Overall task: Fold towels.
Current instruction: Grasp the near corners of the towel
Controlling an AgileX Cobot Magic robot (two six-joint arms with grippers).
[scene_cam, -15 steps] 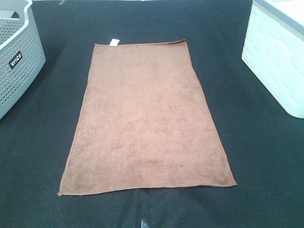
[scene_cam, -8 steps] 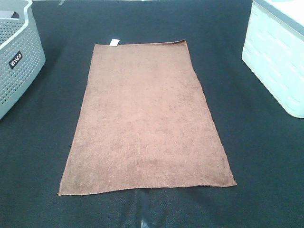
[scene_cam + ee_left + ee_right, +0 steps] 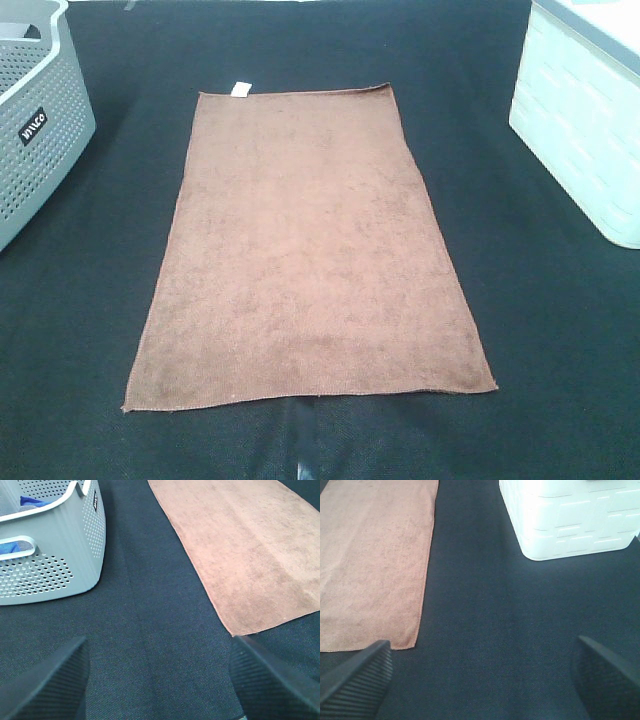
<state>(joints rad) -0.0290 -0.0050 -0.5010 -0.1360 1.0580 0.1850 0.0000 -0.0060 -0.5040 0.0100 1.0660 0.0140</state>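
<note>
- the left gripper (image 3: pixel 157 680) is hanging with its jaws spread wide and gripping nothing, over the dark table cover (image 3: pixel 545 340) beside the towel's near left corner;
- the right gripper (image 3: pixel 480 680) is gaping likewise, empty, beside the near right corner;
- the brown towel (image 3: pixel 310 250) is lying flat and unfolded mid-table; its white tag (image 3: pixel 238 90) is sticking out at the far short edge;
- a grey perforated basket (image 3: pixel 35 130) is standing far left, blue cloth (image 3: pixel 30 501) showing inside; a white bin (image 3: pixel 585 120) is standing far right
</note>
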